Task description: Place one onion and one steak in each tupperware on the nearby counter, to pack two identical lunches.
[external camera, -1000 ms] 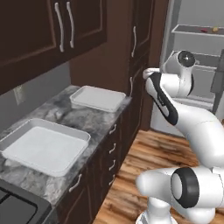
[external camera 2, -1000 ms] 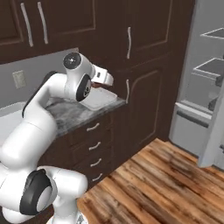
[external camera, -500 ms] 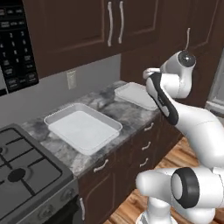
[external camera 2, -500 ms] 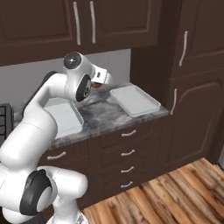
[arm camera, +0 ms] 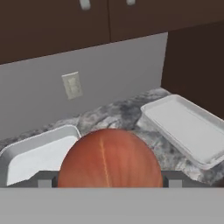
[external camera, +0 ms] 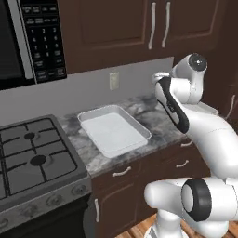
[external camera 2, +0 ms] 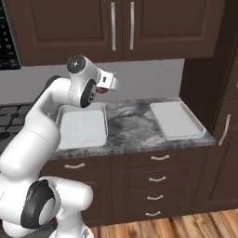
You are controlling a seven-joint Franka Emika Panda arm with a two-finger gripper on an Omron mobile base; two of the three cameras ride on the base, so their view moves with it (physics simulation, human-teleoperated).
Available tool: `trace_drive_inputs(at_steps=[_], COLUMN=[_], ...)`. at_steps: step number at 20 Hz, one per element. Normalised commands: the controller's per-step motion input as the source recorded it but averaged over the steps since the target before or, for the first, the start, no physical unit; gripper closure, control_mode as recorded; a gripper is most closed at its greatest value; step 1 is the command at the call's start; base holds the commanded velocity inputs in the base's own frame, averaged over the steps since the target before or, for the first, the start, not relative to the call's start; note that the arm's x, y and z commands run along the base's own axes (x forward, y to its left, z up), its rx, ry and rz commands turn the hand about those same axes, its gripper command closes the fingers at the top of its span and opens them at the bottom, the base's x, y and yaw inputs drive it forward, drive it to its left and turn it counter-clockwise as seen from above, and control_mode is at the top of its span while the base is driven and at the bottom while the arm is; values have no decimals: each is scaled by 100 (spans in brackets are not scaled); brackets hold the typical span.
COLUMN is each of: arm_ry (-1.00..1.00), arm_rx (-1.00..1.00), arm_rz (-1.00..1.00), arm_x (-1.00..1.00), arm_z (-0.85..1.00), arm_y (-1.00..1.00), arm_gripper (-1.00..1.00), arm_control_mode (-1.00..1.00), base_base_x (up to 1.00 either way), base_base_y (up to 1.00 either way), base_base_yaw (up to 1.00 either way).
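Onion [arm camera: 109, 158] pinched in gripper [arm camera: 109, 177] per hand view; right base view also shows far tupperware [external camera 2: 176, 120].

onion [arm camera: 109, 157] cut off below, fingertips hidden (behind it)

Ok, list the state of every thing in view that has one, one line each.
Round reddish-brown onion: held in the gripper, above the counter.
White rectangular tupperware by the stove: empty.
White rectangular tupperware at the counter's end: empty.
Dark brown upper cabinet doors: closed.
Dark brown drawers: closed.
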Motion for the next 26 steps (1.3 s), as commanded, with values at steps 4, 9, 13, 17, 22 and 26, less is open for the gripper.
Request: trace_drive_inputs(at_steps=[4,9,13,17,22,26], arm_ry=[0,0,0,1,6,14], arm_rx=[0,0,0,0,-1,-1], arm_rz=[0,0,0,5,10,4], arm_x=[0,0,0,0,0,9], arm_z=[0,0,0,-13,-53,-60], arm_y=[0,0,0,0,0,0], arm_gripper=[100,100,100,100,100,100], arm_control_mode=[100,100,100,-100,-100,-100], base_base_x=[0,0,6,0,0,0], base_base_y=[-64,-56,-6,2,0,0], base_base_yaw=[54,52,41,20,0,0])
